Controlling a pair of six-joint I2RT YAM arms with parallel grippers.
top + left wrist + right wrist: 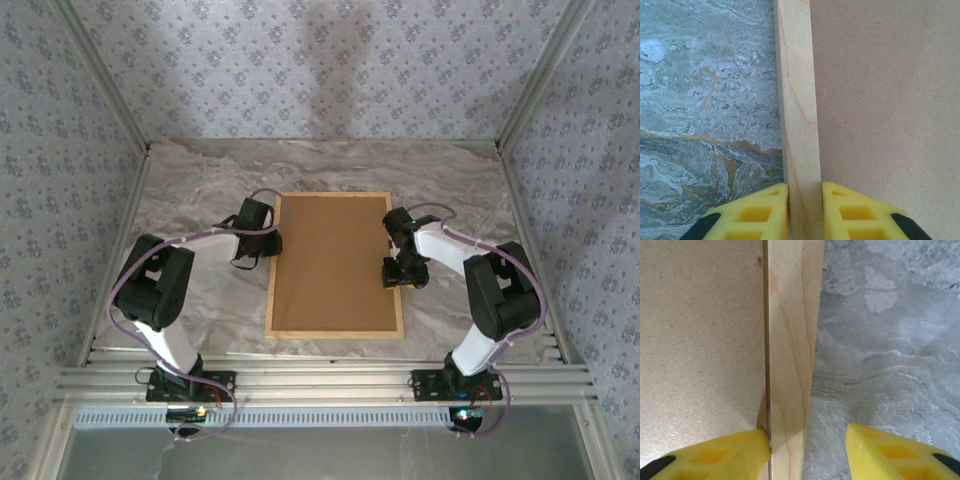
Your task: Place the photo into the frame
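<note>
While flat, thin lt-wood frame [335, 333]

Blocked across the middle of the table [200, 190] by the flat frame [335, 332] and the brown board [335, 260] filling it. Crowded at both long rails: left tool [274, 241] clamped on the left rail, right tool [396, 273] astride the right rail, outer finger [900, 455] clear of the wood. Free along the far edge and in both far corners. Shut in by papered walls [330, 70] on three sides.
</note>
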